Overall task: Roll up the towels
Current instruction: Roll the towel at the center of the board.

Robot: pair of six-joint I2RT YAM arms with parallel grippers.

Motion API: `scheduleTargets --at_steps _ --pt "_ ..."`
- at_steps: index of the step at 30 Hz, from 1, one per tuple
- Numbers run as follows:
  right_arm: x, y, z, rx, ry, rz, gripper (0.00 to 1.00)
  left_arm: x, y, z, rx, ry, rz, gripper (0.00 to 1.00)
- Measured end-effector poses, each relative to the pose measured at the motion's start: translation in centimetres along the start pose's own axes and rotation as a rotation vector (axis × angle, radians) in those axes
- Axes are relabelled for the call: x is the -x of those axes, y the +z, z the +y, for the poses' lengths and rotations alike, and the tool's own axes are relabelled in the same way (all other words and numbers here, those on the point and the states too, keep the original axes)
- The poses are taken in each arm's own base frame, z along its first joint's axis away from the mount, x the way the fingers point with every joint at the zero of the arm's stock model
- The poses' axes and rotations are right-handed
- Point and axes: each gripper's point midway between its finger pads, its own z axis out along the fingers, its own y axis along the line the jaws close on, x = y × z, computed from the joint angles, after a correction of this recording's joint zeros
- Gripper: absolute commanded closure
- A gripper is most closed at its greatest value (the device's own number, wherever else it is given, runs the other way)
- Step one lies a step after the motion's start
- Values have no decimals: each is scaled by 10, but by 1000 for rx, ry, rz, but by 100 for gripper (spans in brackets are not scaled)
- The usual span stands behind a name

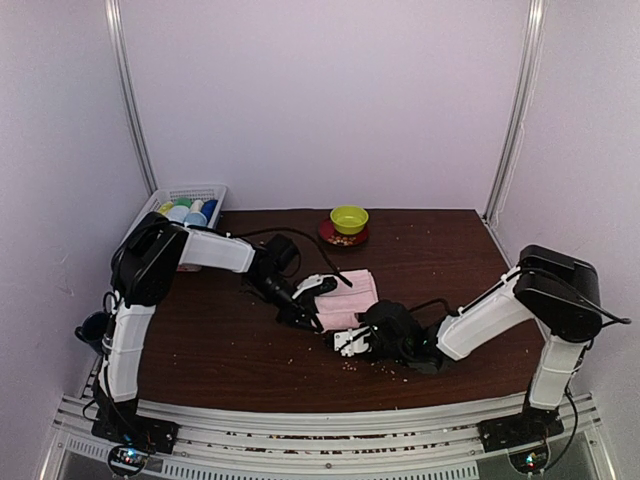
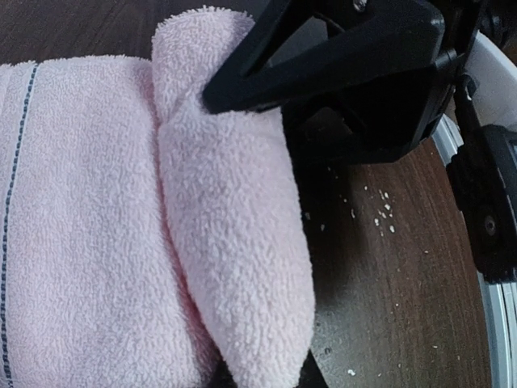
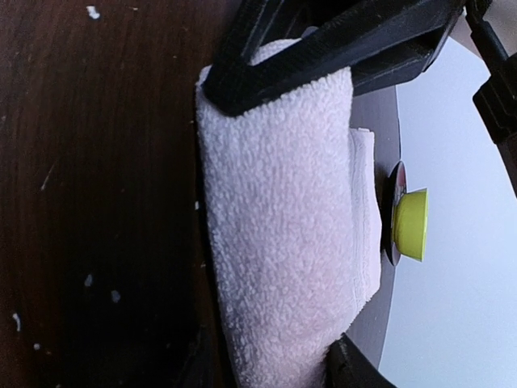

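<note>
A pale pink towel (image 1: 352, 292) lies folded in the middle of the dark table (image 1: 450, 260), its near edge curled up into a roll (image 2: 234, 267). My left gripper (image 1: 305, 318) is at the roll's left end, shut on the towel (image 2: 258, 373), which hides its fingertips. My right gripper (image 1: 345, 340) meets the roll from the opposite end. In the right wrist view the roll (image 3: 283, 242) fills the gap between my right gripper's (image 3: 271, 373) two fingers, which touch it on both sides. Each wrist view shows the other gripper's black fingers (image 2: 339, 65) clamped over the far end.
A white mesh basket (image 1: 190, 205) with several small containers stands at the back left. A yellow-green bowl (image 1: 349, 218) sits on a red plate (image 1: 335, 237) at the back centre. Pale crumbs (image 1: 375, 368) are scattered on the table near the front.
</note>
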Motion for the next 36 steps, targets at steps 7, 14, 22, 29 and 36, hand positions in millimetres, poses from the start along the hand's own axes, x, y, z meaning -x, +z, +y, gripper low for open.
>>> scheduleTargets --at_steps 7,14,22,29,36 --pt "3 12 -9 -11 3 18 75 -1 -2 1 -3 -7 -5 100" --pt "2 19 -11 41 11 38 90 -2 -4 3 1 -14 -7 99" --pt "5 24 -13 132 38 46 100 -3 -7 5 11 -14 -10 77" --pt "12 26 -15 215 82 32 100 -7 -21 5 121 17 26 63" --pt "14 24 -16 311 122 28 100 -17 -52 6 333 60 62 55"
